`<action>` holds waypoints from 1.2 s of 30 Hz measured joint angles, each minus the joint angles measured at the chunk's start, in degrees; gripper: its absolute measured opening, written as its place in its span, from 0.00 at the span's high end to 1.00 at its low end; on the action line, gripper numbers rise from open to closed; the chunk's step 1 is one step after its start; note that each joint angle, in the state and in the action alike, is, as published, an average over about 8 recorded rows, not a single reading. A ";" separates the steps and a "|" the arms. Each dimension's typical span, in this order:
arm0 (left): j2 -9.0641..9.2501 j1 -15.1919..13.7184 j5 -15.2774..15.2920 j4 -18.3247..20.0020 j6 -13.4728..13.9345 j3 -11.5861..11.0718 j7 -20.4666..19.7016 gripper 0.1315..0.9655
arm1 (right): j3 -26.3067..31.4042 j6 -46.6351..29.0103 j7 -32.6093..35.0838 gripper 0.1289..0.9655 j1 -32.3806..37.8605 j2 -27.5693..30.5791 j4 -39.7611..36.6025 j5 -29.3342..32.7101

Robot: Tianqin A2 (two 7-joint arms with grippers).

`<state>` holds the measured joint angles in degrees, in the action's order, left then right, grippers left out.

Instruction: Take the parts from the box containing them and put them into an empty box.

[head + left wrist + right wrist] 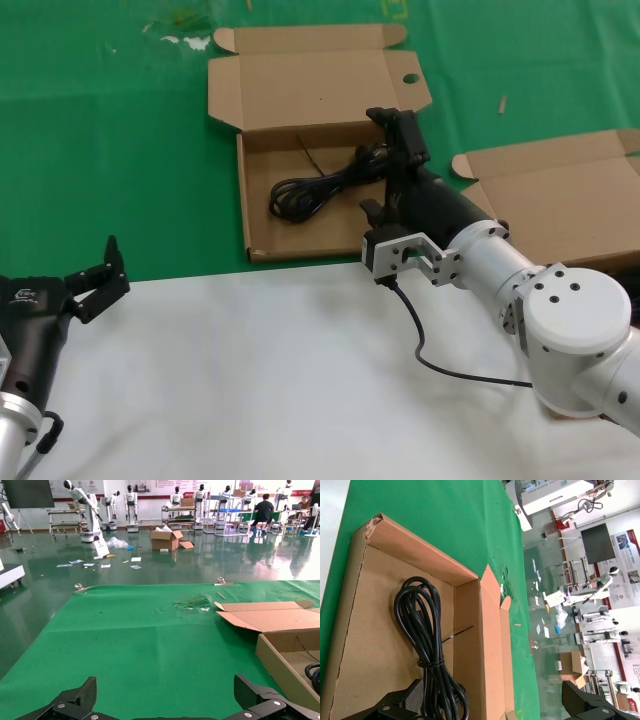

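Note:
The brown box with a round hole (411, 78) in its lid flap stands open on the green mat (262, 170). One coiled black cord (315, 190) lies on its floor. My right gripper (385, 160) hovers open just over the cord's right end, near the box's right wall. In the right wrist view the cord (420, 625) runs down between my open fingers (412, 697) inside the box (467, 630). The other brown box (560, 200) lies open at the right, its inside hidden by my arm. My left gripper (100, 275) rests open and empty at the near left.
A white sheet (280, 380) covers the near table, green mat (120, 150) beyond. My own thin black cable (420, 345) loops under the right arm. A thin black strip (306, 152) lies in the holed box. The left wrist view shows that box's corner (285, 652).

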<state>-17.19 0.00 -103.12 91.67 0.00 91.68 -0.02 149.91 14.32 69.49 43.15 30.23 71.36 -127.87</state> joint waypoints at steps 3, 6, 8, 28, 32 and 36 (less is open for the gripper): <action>0.00 0.00 0.00 0.00 0.00 0.00 0.00 0.00 | 0.00 0.00 0.00 0.03 0.00 0.00 0.00 0.00; 0.00 0.00 0.00 0.00 0.00 0.00 0.00 0.00 | 0.00 0.00 0.00 0.01 0.00 0.00 0.00 0.00; 0.00 0.00 0.00 0.00 0.00 0.00 0.00 0.00 | 0.00 0.00 0.00 0.00 0.00 0.00 0.00 0.00; 0.00 0.00 0.00 0.00 0.00 0.00 0.00 0.00 | -6.47 -1.59 -7.72 0.00 -4.80 -1.45 2.26 2.75; 0.00 0.00 -0.01 0.00 0.00 0.00 0.00 0.00 | -9.51 -2.34 -11.35 0.00 -7.05 -2.13 3.32 4.04; 0.00 0.00 -0.01 0.00 0.00 0.00 0.00 0.00 | -12.58 -3.09 -15.01 0.00 -9.32 -2.82 4.39 5.35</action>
<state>-17.19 0.00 -103.13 91.67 0.00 91.68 -0.02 137.32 11.22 54.48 33.82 27.41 75.75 -122.52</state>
